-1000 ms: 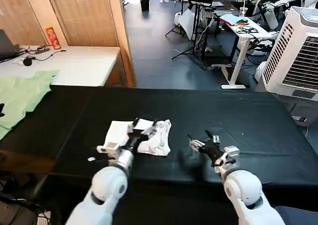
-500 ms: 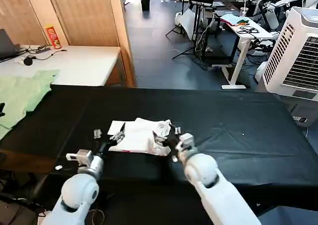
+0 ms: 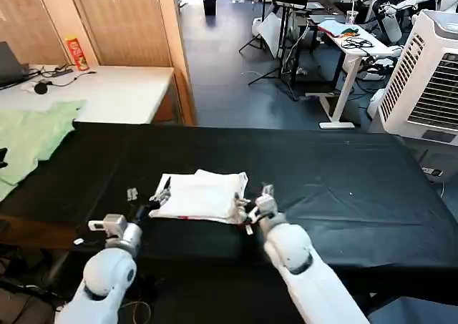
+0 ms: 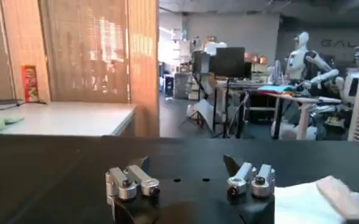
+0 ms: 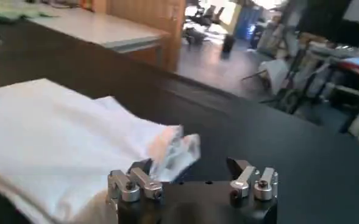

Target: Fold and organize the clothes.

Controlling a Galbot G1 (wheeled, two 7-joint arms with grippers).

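Observation:
The clothes, a white T-shirt (image 3: pixel 202 195), lie folded into a flat rectangle on the black table (image 3: pixel 343 167), near its front edge. My left gripper (image 3: pixel 149 193) is open at the shirt's left edge with nothing between its fingers. In the left wrist view the left gripper (image 4: pixel 187 164) stands wide over bare black cloth, with the shirt (image 4: pixel 307 204) off to one side. My right gripper (image 3: pixel 255 198) is open at the shirt's right edge. In the right wrist view a loose corner of the shirt (image 5: pixel 57 134) lies just ahead of the right gripper (image 5: pixel 189 165), beside one finger.
A pale green garment (image 3: pixel 28 138) drapes over the table's far left end. Behind it stands a white counter (image 3: pixel 107 91) with a red can (image 3: pixel 74 52). A white air cooler (image 3: pixel 429 74) is at the back right. The table's right half is bare.
My left gripper drew back off the shirt to its left edge. My right gripper came in from the right to the shirt's right edge. The shirt now lies flatter and squarer.

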